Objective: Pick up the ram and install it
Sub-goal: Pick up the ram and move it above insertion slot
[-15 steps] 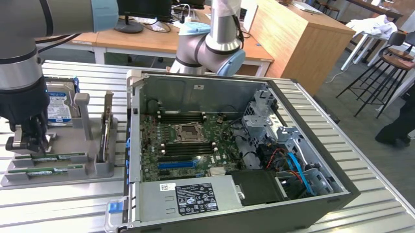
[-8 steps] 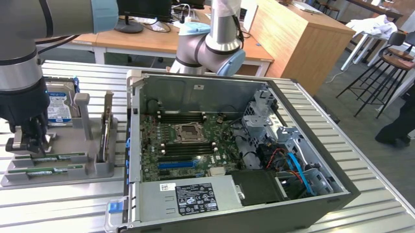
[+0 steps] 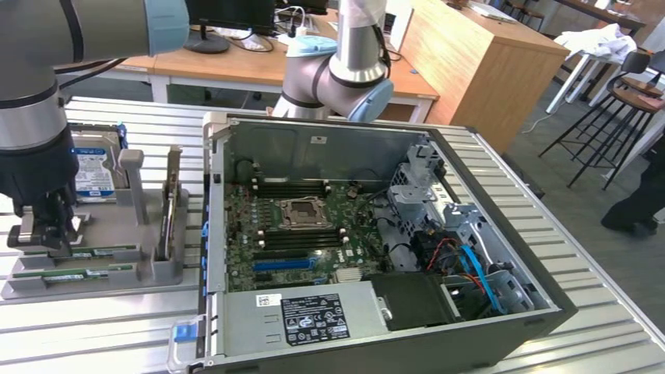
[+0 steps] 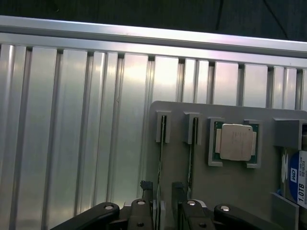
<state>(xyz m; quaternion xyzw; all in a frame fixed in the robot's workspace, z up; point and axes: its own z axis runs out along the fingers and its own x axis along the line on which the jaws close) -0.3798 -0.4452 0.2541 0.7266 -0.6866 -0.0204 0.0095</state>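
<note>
Over on the exterior view's left, the gripper (image 4: 161,186) hung with its jaws partly open, a finger on either side of the ram (image 4: 162,158), not pinching it. Its twin stick (image 4: 192,158) sat in the next slot of the gray tray (image 4: 230,191), then a processor chip (image 4: 236,142), a hard drive (image 4: 298,179), and the open PC case (image 3: 311,148) well apart on the surface (image 4: 72,120).

The arm (image 3: 343,70) is built of smooth grey tubes joined by rounded elbows with pale blue caps (image 3: 311,45); a black cable (image 3: 93,68) runs along one link. The gripper (image 4: 162,203) is matte black, its linkage bars curved and pinned with round silver screws (image 4: 139,203)
</note>
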